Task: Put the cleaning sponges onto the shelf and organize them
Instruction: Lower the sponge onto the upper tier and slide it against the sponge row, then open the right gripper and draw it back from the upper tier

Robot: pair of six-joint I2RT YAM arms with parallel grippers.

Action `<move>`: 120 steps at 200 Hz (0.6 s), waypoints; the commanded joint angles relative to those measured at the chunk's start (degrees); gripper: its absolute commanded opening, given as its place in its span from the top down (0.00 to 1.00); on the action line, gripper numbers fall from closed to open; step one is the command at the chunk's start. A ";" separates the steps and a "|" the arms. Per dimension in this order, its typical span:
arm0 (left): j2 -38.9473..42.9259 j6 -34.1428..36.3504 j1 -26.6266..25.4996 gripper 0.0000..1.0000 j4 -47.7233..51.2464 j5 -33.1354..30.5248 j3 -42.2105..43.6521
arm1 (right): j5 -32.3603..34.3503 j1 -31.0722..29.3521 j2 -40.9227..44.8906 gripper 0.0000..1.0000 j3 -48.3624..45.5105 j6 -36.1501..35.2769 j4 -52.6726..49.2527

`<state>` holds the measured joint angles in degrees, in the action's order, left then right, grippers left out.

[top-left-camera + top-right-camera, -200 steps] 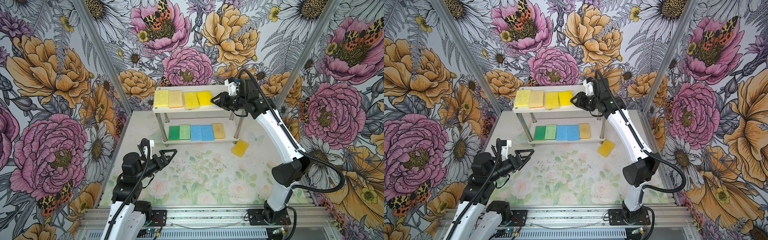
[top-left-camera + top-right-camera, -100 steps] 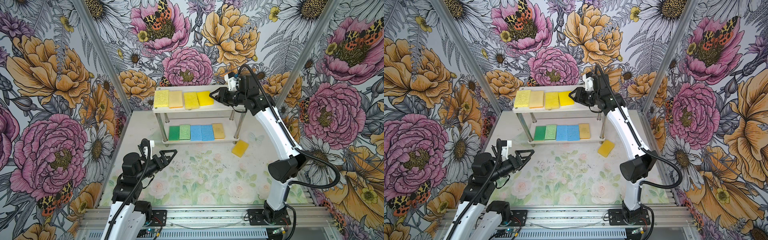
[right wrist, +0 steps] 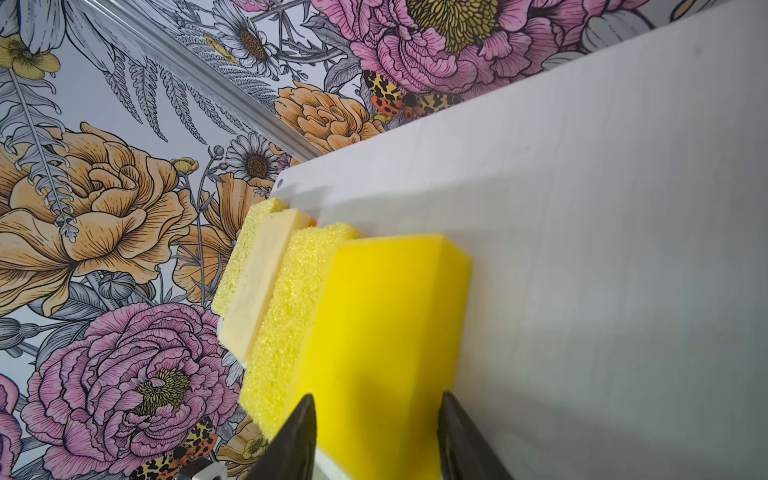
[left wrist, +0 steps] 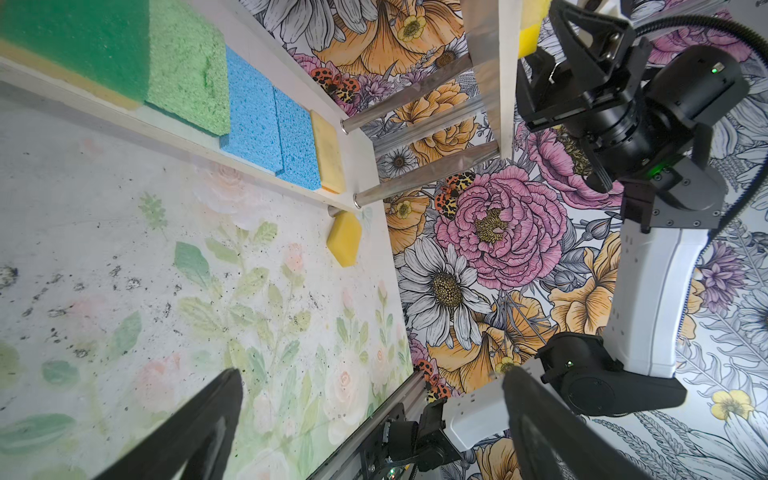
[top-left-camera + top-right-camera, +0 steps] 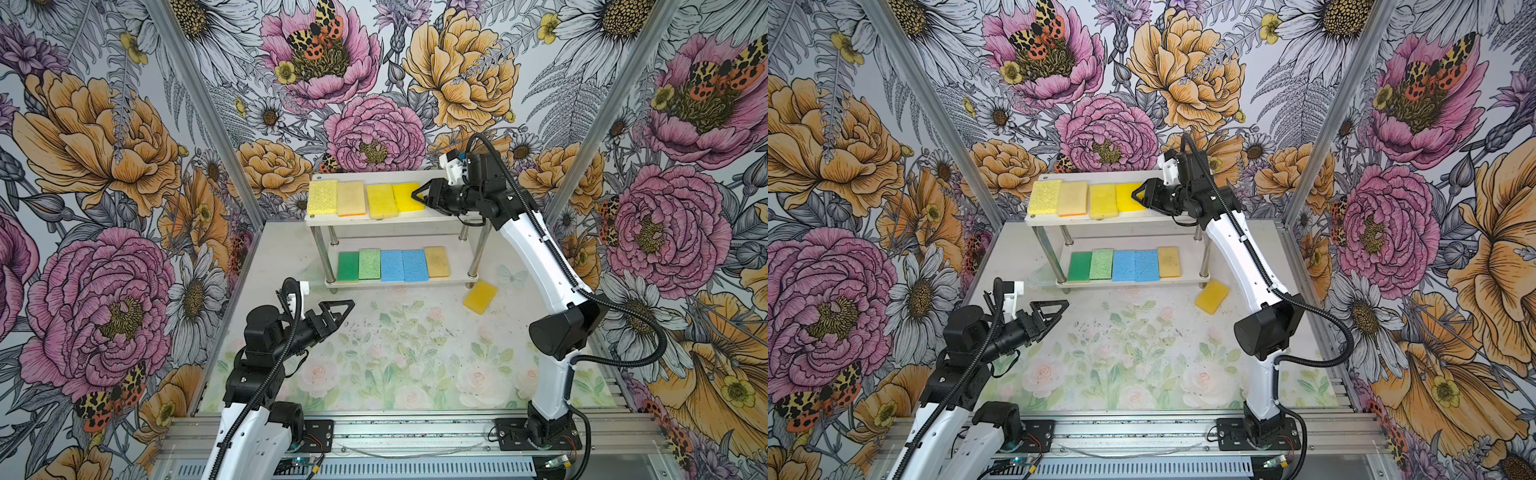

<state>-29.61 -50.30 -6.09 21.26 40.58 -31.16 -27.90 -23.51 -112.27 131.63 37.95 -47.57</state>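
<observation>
Nine sponges [image 5: 380, 201] on shelf [image 5: 390, 219]; one sponge [image 5: 480, 296] beside

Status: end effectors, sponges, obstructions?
Left end effector open, empty. Right end effector straddles top-tier yellow sponge, grip unclear. Loose sponge on table. No obstruction.

Top views high, looking down whole cell — wrist views close, all sharing shelf [image 5: 390, 219].

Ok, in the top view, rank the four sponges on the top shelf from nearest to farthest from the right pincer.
From the right pincer:
1. Bright yellow sponge, right end of the row, at its tips.
2. Grainy yellow sponge, next to the left.
3. Tan sponge, further left.
4. Pale yellow sponge, left end.
</observation>
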 commanded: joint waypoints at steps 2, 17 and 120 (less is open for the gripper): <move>1.12 1.56 0.68 0.01 0.60 1.17 1.05 | -0.32 -1.16 0.21 0.51 0.73 0.28 0.55; 1.35 1.58 0.63 0.01 0.70 1.17 1.16 | -0.39 -1.69 0.12 0.51 0.70 0.35 0.54; 1.51 1.79 0.46 0.01 1.06 1.47 0.67 | 4.43 0.07 4.62 0.45 -1.28 -0.92 0.46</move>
<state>-28.49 -50.28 -6.09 22.17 41.01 -30.57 -26.11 -24.60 -111.68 131.24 37.98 -47.59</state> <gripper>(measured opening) 0.987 0.537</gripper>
